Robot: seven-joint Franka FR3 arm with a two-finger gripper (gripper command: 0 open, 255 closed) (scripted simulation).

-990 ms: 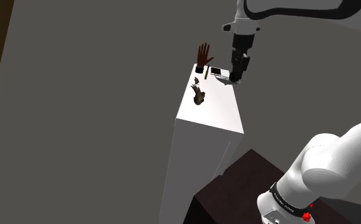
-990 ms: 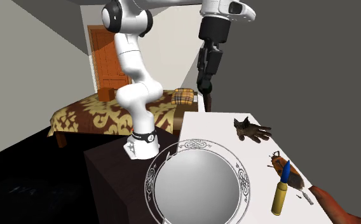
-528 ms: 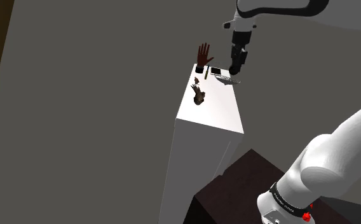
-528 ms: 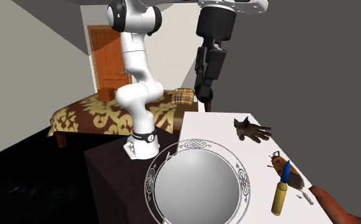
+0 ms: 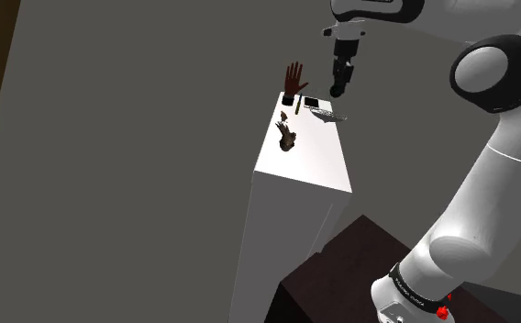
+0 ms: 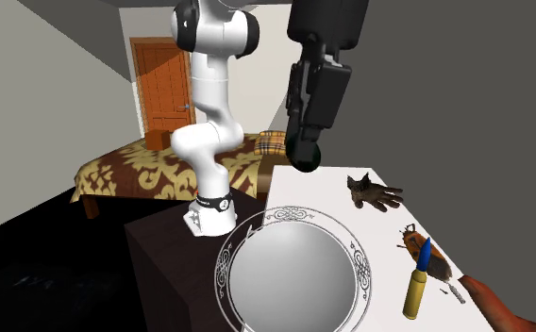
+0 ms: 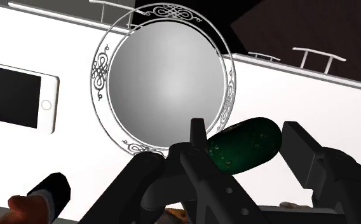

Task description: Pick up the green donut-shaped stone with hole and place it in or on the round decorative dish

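Looming over the white cabinet (image 5: 309,170) and its round ornate dish (image 6: 226,273), the gripper (image 6: 306,156) hung pinching the green stone (image 7: 249,143) across its ring. The stone looked hard, glossy, probably slippery and chippable. A phone (image 7: 14,95), brass cartridge (image 6: 413,294) and beetle (image 6: 415,247) lay beside the dish, blocking nothing.

Speckled dark-green stone (image 7: 244,149), silver scroll-rimmed dish (image 7: 166,76)

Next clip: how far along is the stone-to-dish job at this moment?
Done: the dark green glossy stone is grasped and lifted off the white table. In hand: the black hand holds it clamped in the air. Left: lowering it onto the round silver dish with scrolled rim, which is empty, then releasing.
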